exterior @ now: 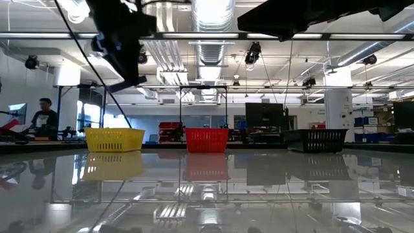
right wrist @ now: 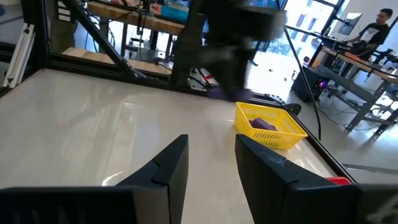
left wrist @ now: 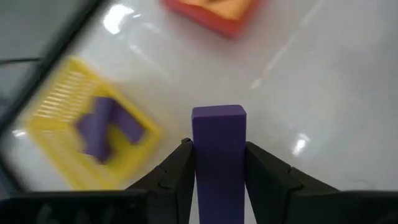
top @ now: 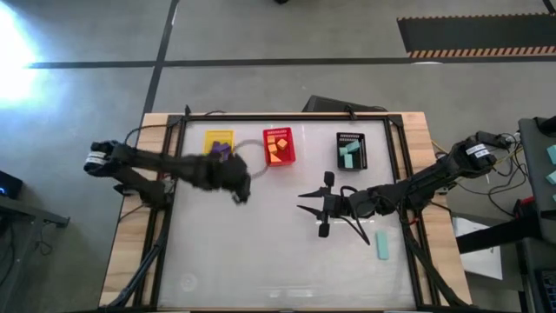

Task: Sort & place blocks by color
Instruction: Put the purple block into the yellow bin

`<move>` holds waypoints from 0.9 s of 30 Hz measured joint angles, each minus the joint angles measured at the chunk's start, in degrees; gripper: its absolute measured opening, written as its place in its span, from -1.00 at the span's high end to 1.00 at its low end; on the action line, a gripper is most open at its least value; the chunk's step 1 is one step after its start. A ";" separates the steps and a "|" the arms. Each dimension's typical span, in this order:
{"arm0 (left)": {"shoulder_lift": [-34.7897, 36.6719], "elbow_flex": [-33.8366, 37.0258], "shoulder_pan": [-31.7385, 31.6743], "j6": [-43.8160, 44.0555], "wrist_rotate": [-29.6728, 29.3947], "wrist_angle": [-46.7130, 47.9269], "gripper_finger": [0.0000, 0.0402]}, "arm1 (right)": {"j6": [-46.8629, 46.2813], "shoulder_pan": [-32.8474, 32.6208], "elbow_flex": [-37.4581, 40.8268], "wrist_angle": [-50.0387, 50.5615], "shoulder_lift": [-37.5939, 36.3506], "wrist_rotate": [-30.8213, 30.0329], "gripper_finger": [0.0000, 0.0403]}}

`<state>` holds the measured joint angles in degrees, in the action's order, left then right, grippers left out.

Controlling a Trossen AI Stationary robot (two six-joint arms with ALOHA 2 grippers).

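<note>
Left wrist view gives you the clearest read: the left gripper [left wrist: 219,177] has its fingers clamped on a purple bar [left wrist: 218,149], which stands up between them with its end face clear of the tips. Beyond it you can see the yellow basket [left wrist: 59,106], blurred, with purple blocks [left wrist: 102,127] already lying inside, and the red basket [left wrist: 217,15] with orange inside it farther off.

From the high view, take the red basket [top: 290,156] as your landmark. Your left gripper [top: 236,184] hangs over the table just to the left of it and slightly nearer the front edge, close beside the yellow basket [top: 219,136], which sits left of the red one. Orange blocks [top: 278,146] fill the red basket. Right of it stands the black basket [top: 351,136] holding teal blocks [top: 349,154]. One teal bar [top: 382,244] lies loose on the table [top: 261,261], well to the right of the red basket and toward the front edge.

Your right gripper [top: 323,209] sits right of the red basket and nearer the front, its fingers spread apart and holding nothing; the right wrist view confirms the gap between its fingers [right wrist: 168,168]. The teal bar lies near it, not touching.
</note>
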<state>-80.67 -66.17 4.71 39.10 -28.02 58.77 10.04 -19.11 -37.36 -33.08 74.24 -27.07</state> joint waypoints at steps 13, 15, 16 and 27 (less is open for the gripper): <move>-4.14 5.59 -34.26 -15.54 -1.74 -3.50 0.47 | 1.08 0.00 0.31 -0.02 0.00 0.00 0.39; -5.19 7.29 -36.84 -16.84 -1.06 -5.04 0.47 | 1.18 0.00 0.31 -0.07 0.00 0.00 0.39; -5.49 8.04 -37.85 -17.24 -0.96 -5.86 0.47 | 1.18 0.00 0.31 -0.08 0.00 0.00 0.39; -6.86 10.73 -39.74 -20.31 -0.90 -10.39 0.46 | 1.18 0.02 0.31 -0.22 0.00 -0.01 0.39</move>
<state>-87.53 -55.44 -35.03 18.79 -28.92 48.38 11.22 -19.09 -37.06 -33.31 74.24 -27.08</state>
